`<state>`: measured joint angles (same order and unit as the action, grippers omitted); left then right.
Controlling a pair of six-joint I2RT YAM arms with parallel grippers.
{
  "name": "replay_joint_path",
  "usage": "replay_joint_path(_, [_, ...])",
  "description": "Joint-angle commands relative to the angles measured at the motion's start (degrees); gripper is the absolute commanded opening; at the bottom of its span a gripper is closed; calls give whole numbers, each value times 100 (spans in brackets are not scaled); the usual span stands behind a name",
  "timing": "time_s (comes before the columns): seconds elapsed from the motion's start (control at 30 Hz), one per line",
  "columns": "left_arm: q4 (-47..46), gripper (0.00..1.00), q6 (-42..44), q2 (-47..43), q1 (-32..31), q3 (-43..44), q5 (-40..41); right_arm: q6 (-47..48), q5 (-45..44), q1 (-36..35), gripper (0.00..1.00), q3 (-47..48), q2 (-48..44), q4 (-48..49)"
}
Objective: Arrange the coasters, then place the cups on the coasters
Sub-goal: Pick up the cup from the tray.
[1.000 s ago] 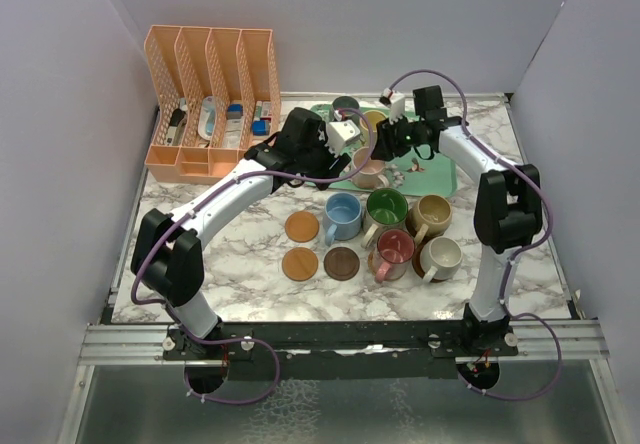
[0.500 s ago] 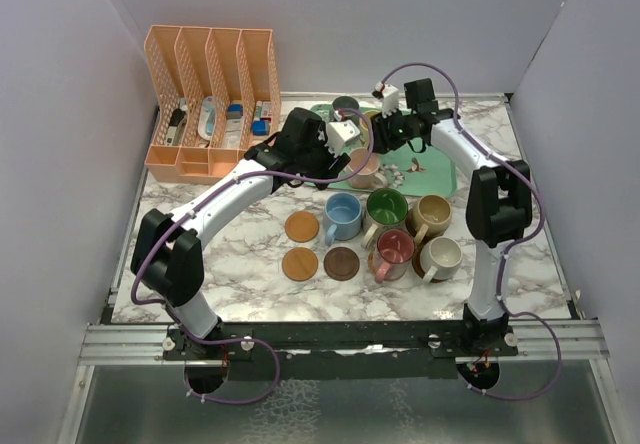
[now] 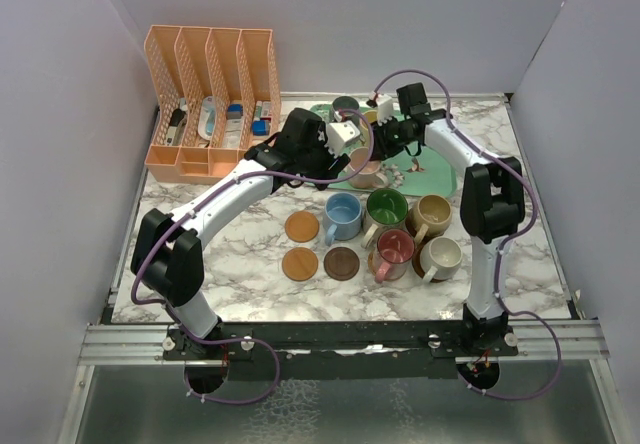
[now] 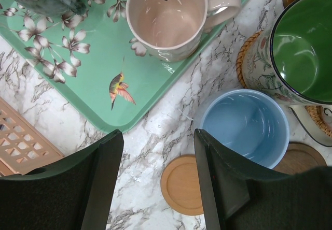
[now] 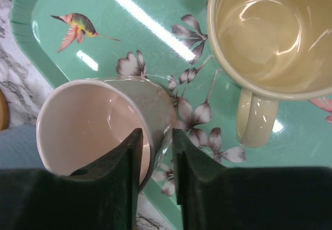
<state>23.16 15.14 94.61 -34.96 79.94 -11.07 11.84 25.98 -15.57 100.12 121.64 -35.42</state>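
I judge the step in hand is taking the pink cup (image 5: 93,126) off the teal tray (image 5: 57,54) at the far side of the desk (image 3: 240,249). The right gripper (image 5: 158,137) has 1 finger inside the cup and 1 outside, narrow around its wall. It is still closing and does not pinch yet.

The left gripper (image 4: 155,137) hangs part open and empty near the blue cup (image 4: 244,126).

The next move calls for a firm pinch and a straight lift. Then the cup goes down on 1 of the 3 bare coasters (image 3: 301,227) at the near left.

No writing is readable; the tray shows only flowers and a bird.
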Motion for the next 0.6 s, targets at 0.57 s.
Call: replay_joint_path(0.57, [-190, 60, 0, -294, 11, -163, 336, 152, -1002, -30, 1, 1541, -207, -512])
